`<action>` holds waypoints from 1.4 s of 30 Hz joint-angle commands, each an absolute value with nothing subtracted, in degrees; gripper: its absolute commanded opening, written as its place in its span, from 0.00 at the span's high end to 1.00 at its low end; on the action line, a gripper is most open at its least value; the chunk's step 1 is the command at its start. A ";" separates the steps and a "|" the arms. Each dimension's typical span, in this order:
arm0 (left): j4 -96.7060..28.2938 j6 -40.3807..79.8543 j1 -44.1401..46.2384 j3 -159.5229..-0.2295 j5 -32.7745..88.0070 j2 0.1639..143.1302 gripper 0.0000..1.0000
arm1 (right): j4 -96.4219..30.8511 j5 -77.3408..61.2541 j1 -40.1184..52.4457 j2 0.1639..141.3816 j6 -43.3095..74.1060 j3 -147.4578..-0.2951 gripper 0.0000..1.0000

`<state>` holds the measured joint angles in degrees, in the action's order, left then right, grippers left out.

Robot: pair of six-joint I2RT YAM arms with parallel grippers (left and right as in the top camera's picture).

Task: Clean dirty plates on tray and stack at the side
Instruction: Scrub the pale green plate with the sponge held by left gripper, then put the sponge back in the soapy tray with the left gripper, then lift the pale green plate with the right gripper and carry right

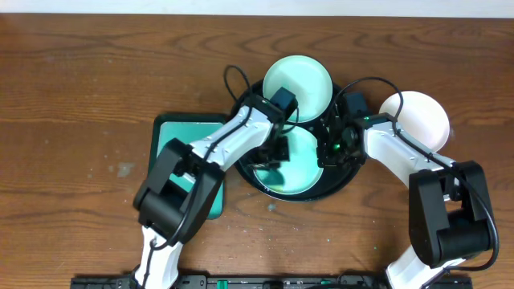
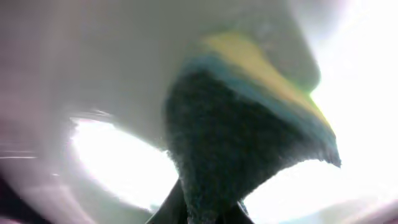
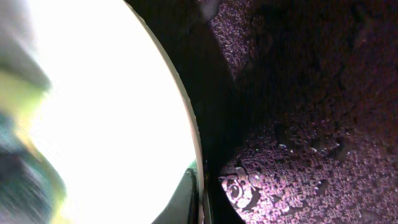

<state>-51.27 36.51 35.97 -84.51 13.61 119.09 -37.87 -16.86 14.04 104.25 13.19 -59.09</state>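
Overhead: shows bright, even light from above, sharp across the counter (image 1: 80, 80); casts only soft, short shadows. Left wrist: reads blurred and out of focus throughout; burns to white glare at lower left and along the right edge; barely resolves the dark sponge (image 2: 236, 162) texture. Right wrist: overexposes the plate (image 3: 112, 112) to featureless white; keeps the tray (image 3: 311, 124) dim with a purple cast, droplets sharp at lower right; smears the left edge.
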 commanded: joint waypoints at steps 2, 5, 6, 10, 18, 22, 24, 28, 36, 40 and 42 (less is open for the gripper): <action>-53.82 37.45 34.28 -83.29 -11.20 115.46 0.93 | -38.17 -13.54 14.35 106.00 12.56 -58.28 0.99; -56.27 37.36 34.13 -83.29 -9.39 109.36 0.93 | -38.15 -13.54 14.35 106.00 12.58 -58.28 0.99; -57.08 37.34 33.87 -83.29 -8.88 107.33 0.93 | -38.22 -13.54 14.35 106.00 12.58 -58.28 0.99; -61.06 35.40 30.24 -83.26 -11.84 97.32 0.93 | -38.22 -13.50 14.35 106.00 12.58 -58.28 0.99; -60.90 35.33 14.63 -70.76 -13.93 94.89 0.93 | -37.06 -7.88 14.35 106.00 15.40 -58.28 0.99; -52.49 31.44 8.99 -61.91 -2.57 95.26 0.93 | -36.07 -7.97 15.00 106.00 14.90 -58.28 0.97; -52.64 29.58 6.42 -61.47 -0.19 95.00 0.87 | -36.18 -7.97 15.62 105.75 14.94 -58.61 0.99; -56.10 27.83 5.37 -64.29 1.08 91.02 0.67 | -39.64 -4.89 18.22 100.84 14.22 -61.52 0.99; -56.82 28.14 5.37 -65.41 1.08 69.38 0.29 | -32.25 9.61 31.62 85.14 10.04 -63.83 0.99; -56.18 28.12 5.37 -65.41 1.08 56.64 0.29 | -18.74 9.61 39.77 84.71 9.19 -63.81 0.99; -55.59 28.10 5.37 -65.41 1.06 51.59 0.29 | -12.34 9.61 43.16 86.17 6.83 -63.81 0.99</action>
